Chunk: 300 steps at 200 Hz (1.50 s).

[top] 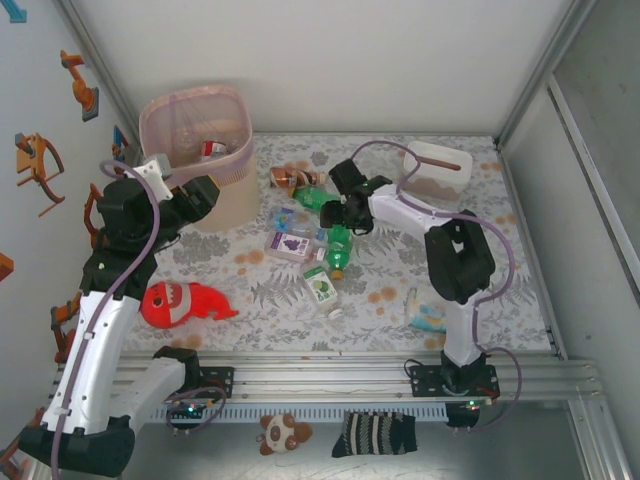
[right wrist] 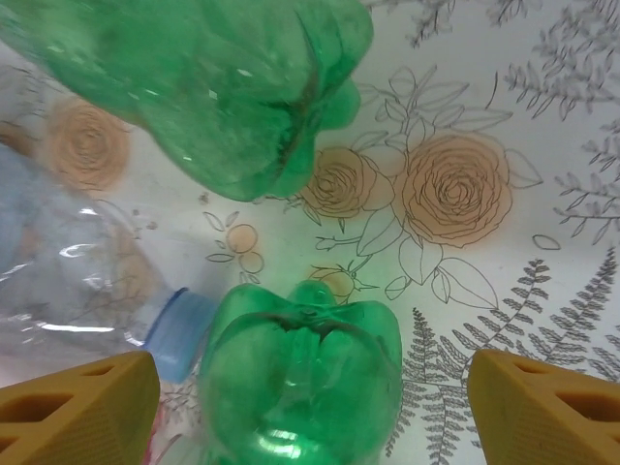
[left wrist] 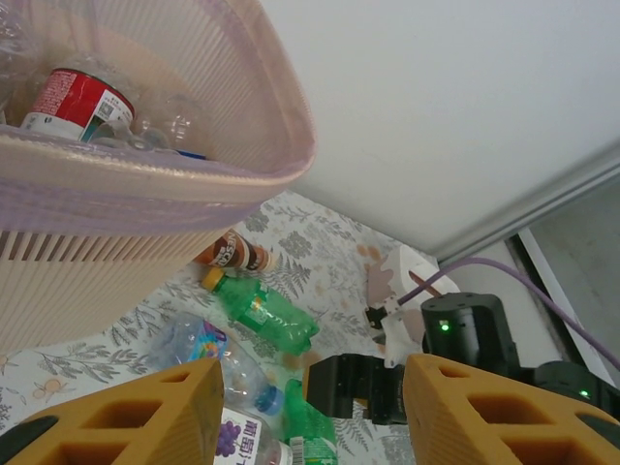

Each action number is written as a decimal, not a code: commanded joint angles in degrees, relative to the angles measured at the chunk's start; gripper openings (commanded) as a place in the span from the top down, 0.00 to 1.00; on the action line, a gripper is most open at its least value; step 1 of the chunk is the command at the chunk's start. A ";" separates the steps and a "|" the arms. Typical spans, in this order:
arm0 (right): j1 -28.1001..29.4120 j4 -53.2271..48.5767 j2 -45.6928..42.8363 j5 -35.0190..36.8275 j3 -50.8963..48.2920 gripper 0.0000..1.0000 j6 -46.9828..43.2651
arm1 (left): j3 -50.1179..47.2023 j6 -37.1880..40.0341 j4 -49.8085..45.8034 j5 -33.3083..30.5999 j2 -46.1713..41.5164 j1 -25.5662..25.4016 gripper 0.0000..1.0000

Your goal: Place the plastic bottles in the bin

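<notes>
White walls point(top: 350, 60) enclose a table point(top: 500, 290) covered with a fern-and-rose cloth point(top: 270, 290). At the far left stands the bin point(top: 232, 200), with a red-labelled bottle point(left wrist: 77, 102) inside. The left claw point(left wrist: 310, 407) hangs beside it, released and empty. Loose bottles point(top: 338, 245) lie clustered mid-table. The right claw point(right wrist: 310, 397) straddles a green bottle point(right wrist: 291, 339), fingers spread wide, not touching it.

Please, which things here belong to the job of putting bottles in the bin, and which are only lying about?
Belong to the job: bin; red-label bottle inside it; green bottles; clear bottles; brown bottle.
Only lying about: red plush fish; tissue box; wipes pack; striped sock.
</notes>
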 commanded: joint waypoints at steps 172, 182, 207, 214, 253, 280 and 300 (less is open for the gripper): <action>-0.62 -1.06 -2.27 3.47 -0.33 0.43 2.61 | -0.89 1.42 -0.15 3.27 0.94 -0.69 0.46; -0.60 -0.97 -3.64 4.07 -0.83 0.44 2.21 | -0.89 1.68 0.19 3.39 0.86 -0.81 0.46; -0.60 -0.29 -8.14 5.50 -2.64 0.44 0.56 | -1.49 2.59 3.34 7.01 0.86 -1.13 0.43; -0.60 0.05 -9.78 5.82 -3.26 0.44 -0.25 | -1.63 2.93 4.42 8.11 0.84 -1.25 0.41; -0.54 3.32 -20.32 5.66 -7.73 0.48 -5.30 | -1.53 3.74 7.06 10.17 1.64 -2.13 0.34; -0.55 7.20 -28.22 2.52 -11.23 0.53 -10.12 | -2.03 7.64 11.68 15.96 1.68 -3.62 0.34; -0.52 9.39 -33.61 -0.14 -12.93 0.53 -13.34 | -2.64 10.74 15.31 19.37 1.86 -5.73 0.34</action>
